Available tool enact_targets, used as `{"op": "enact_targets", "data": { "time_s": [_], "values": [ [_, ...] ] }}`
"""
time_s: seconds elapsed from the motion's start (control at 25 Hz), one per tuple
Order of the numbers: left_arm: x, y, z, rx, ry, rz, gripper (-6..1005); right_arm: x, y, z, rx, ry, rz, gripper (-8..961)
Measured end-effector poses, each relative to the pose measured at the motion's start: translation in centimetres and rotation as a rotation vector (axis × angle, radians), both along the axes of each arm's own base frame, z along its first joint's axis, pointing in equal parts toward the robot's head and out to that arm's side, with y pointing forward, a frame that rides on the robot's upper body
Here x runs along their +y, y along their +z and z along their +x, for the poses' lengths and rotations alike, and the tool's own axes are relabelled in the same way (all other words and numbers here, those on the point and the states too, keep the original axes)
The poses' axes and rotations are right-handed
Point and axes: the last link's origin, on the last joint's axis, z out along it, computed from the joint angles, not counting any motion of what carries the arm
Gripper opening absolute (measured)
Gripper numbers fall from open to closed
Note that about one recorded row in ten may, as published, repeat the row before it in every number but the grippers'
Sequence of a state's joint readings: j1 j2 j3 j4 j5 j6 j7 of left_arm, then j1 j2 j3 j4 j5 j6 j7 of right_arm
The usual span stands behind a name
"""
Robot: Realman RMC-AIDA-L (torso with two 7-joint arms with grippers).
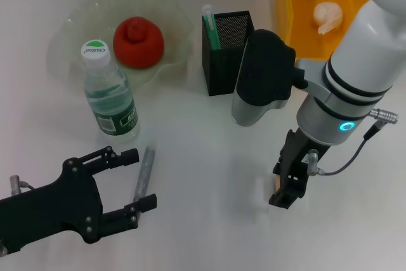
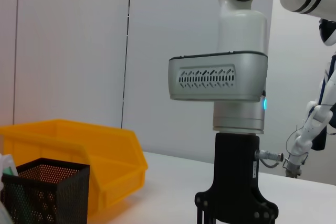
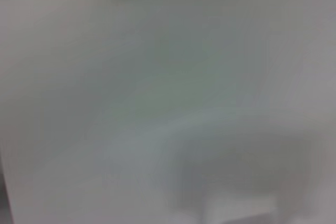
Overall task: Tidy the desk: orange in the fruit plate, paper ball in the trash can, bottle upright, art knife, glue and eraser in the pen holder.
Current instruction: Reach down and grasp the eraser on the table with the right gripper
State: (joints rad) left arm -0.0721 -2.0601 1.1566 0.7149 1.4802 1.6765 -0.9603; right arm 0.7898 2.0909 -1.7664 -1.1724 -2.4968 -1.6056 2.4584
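1. The left gripper [image 1: 130, 185] is nearest, low over the desk [image 1: 203, 157], its jaws apart. The grey art knife [image 1: 143, 172] lies flat below the open fingers, touching neither as far as I can tell.
2. I judge the knife light, stiff and slick; take it across the middle of its barrel.
3. The right gripper [image 1: 288, 191] points down at the desk. A small tan bit shows at its tip, perhaps the eraser; I cannot tell whether its jaws are closed.
4. Farther off, the bottle [image 1: 109, 91] stands upright just beyond the knife.
5. The pen holder [image 1: 227, 52] stands behind, a green-capped stick already in it.
6. The orange [image 1: 138, 42] sits in the fruit plate [image 1: 73, 26].
7. The paper ball [image 1: 328, 17] rests in the yellow trash can [image 1: 301, 4].
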Motion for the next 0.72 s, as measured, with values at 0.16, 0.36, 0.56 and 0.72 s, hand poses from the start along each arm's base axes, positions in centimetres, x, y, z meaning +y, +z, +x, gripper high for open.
{"op": "enact_targets", "data": {
  "time_s": [0.16, 0.36, 0.56, 0.72],
  "values": [
    [0.01, 0.0, 0.01, 0.0, 0.0, 0.0, 732, -0.09, -0.22, 0.12, -0.007, 0.007, -0.005, 565],
    [-0.04, 0.0, -0.03, 0.0, 0.001, 0.0, 732, 0.01, -0.45, 0.28, -0.01, 0.01, 0.001, 514],
    [-0.11, 0.0, -0.08, 0.0, 0.004, 0.0, 731, 0.1, -0.53, 0.22, -0.014, 0.016, 0.007, 463],
    [-0.13, 0.0, -0.09, 0.0, 0.004, 0.0, 731, 0.12, -0.52, 0.21, -0.016, 0.013, 0.009, 422]
  ]
}}
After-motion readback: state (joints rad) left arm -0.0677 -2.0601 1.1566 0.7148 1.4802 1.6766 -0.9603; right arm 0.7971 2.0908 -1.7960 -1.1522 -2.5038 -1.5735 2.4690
